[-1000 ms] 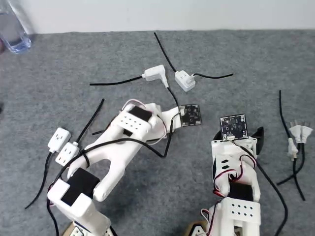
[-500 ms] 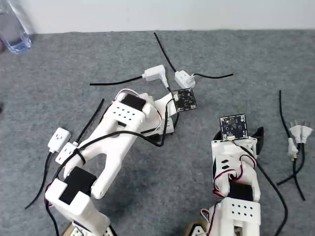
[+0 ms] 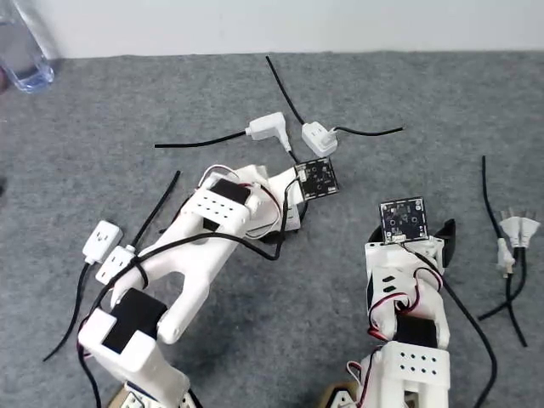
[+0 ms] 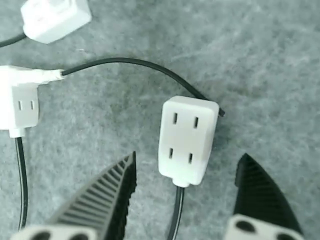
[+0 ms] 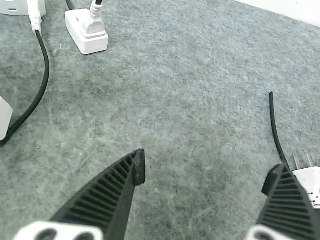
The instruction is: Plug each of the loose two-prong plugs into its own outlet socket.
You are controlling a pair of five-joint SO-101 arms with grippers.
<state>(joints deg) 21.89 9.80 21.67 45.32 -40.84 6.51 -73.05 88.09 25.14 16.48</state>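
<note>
- High view: the left arm [image 3: 200,255] lies from the near-left corner toward the middle of the grey carpeted table [image 3: 425,110]. Its wrist end is near a white far socket [image 3: 319,138] and an angled white connector [image 3: 265,127], both with black cords.
- The right arm [image 3: 404,289] is folded at the near-right side, well apart from those two.
- Two loose plugs [image 3: 520,228] lie side by side near the table's right edge, with their cords trailing toward the near side.
- A pair of white sockets [image 3: 102,241] lies at the left, just beside each other and close to the left arm.
- Left wrist view: the left gripper [image 4: 189,161] is spread wide and grips nothing.
- A four-slot socket block [image 4: 187,142] lies flat on the carpet between the two dark fingers [image 4: 112,195], clear of both. All four slots are empty. A cord leaves its near end, and another black cord curves past its far end.
- In the high view this block is mostly hidden under the left arm's wrist end.
- To one side lies a two-slot socket piece [image 4: 17,102]. Beyond it is a third white piece [image 4: 52,17], partly cut off.
- Right wrist view: the right gripper [image 5: 208,165] is wide open over the carpet and holds nothing.
- A loose plug [image 5: 310,180], prongs visible, lies just beside one fingertip; I cannot tell whether they touch.
- Farther off lies an occupied socket [image 5: 86,32] with a plug seated in it.
</note>
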